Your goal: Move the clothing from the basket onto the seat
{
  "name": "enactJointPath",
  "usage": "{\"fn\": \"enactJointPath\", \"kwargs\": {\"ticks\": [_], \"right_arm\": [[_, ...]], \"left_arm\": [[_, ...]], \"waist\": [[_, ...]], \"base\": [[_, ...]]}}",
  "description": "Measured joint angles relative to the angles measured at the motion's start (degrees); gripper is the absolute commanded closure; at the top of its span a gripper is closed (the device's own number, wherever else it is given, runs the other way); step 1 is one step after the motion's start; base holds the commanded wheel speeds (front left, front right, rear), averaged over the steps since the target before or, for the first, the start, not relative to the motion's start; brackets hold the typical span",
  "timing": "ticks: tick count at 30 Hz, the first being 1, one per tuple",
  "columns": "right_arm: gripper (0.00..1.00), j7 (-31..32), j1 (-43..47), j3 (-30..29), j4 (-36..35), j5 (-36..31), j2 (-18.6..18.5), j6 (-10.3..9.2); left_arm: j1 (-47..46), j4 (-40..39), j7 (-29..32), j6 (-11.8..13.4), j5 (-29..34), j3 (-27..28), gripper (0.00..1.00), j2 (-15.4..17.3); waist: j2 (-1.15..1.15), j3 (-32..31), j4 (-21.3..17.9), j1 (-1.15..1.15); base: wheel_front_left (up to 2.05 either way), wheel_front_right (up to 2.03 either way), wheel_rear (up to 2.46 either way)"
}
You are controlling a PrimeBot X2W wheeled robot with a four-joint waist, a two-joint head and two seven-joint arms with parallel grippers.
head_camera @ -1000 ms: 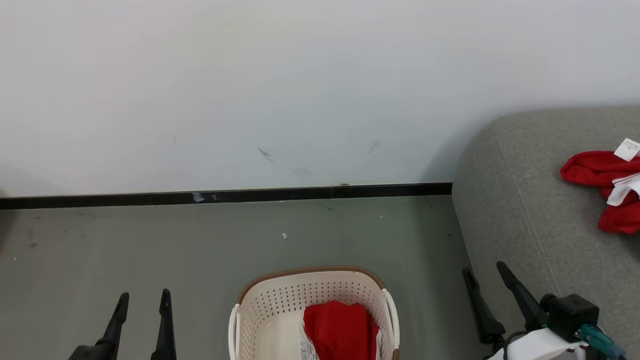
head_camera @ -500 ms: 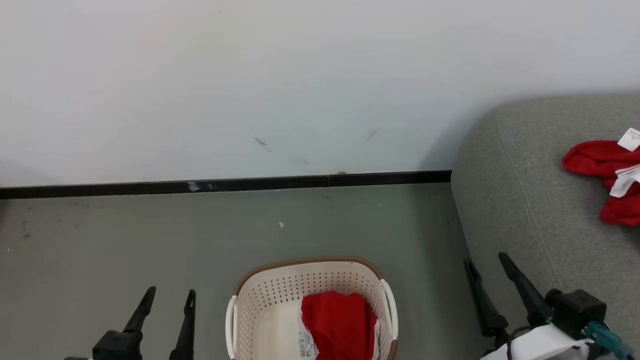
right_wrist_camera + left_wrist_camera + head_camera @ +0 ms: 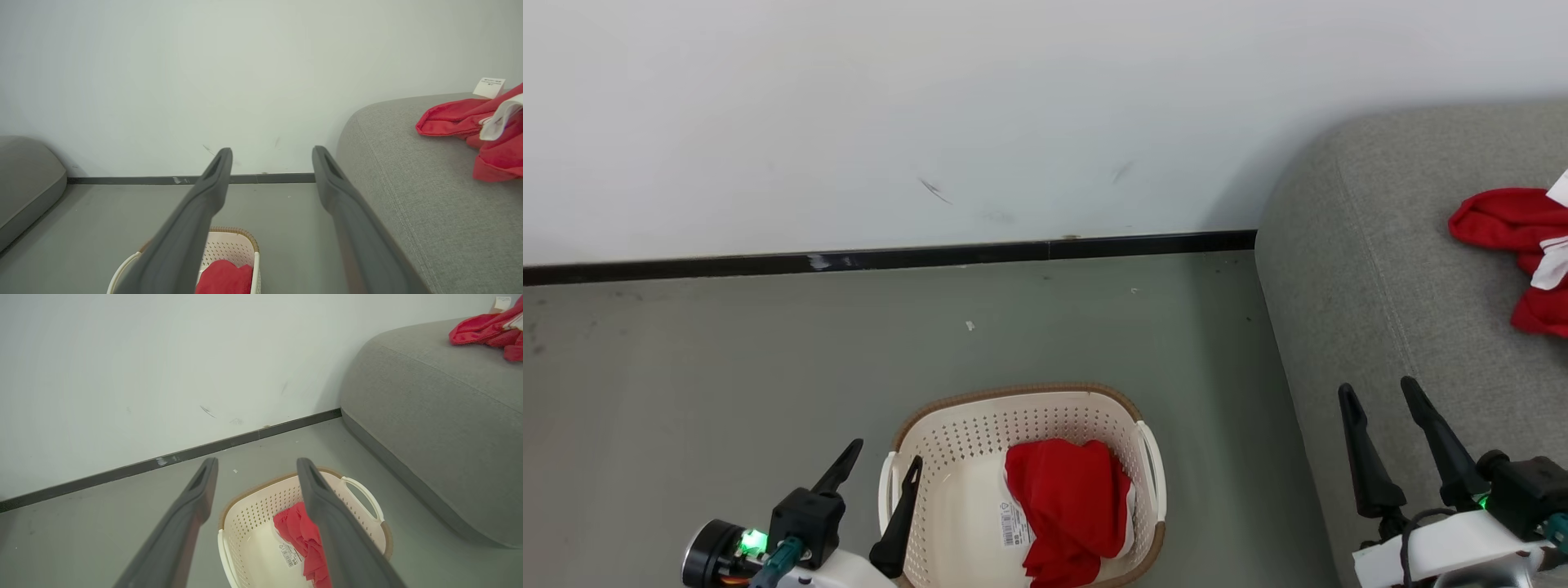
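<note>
Grey floor (image 3: pixel 686 367) meets a white wall (image 3: pixel 931 98) along a dark baseboard (image 3: pixel 931 255). At the lower left of the head view, the left pincer (image 3: pixel 886 452) has its two dark fingers spread apart and holds nothing. It leans toward the right, and its inner fingertip overlaps the left handle of the basket (image 3: pixel 1013 425); whether they touch cannot be told. In the left wrist view the basket's far rim appears between those spread fingers. The cream basket stands on the floor. A red garment (image 3: pixel 1066 506) is heaped in its right half, against the right wall, and a barcode sticker (image 3: pixel 1011 523) on the bare base is just left of the heap. At the lower right of the head view, the right pincer (image 3: pixel 1376 385) is also spread wide and empty, fingers pointing up over the near part of the sofa (image 3: pixel 1380 327). It is well apart from the basket. The grey sofa stands to the right of the basket, with a strip of floor between them. A second red garment (image 3: pixel 1503 220) with white trim lies crumpled on the sofa's top near the right edge. In the right wrist view, another grey cushion (image 3: pixel 24 183) is at the far left.
</note>
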Motion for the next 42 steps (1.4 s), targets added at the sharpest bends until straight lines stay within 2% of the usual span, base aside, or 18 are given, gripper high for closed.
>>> {"fn": "enactJointPath", "kwargs": {"ticks": [8,21,42], "right_arm": [[0.0,0.0,0.7,-3.0,-3.5,-0.7,0.1,0.0],[0.0,0.0,-0.8,-3.8,-7.9,-1.2,0.1,0.0],[0.0,-0.3,-9.1,-3.3,-10.5,0.6,0.1,0.0]], "left_arm": [[-5.2,3.6,1.2,-1.1,0.7,-2.7,0.0,-2.4],[-12.7,11.0,2.9,-3.0,4.5,-6.6,0.0,-3.2],[-24.2,19.9,2.8,-2.9,7.6,-7.2,0.0,-4.1]], "waist": [[0.0,3.7,-0.8,0.0],[0.0,11.5,-2.6,0.0],[0.0,25.6,-7.1,0.0]], "base": [[0.0,0.0,0.0],[0.0,0.0,0.0],[0.0,0.0,0.0]]}}
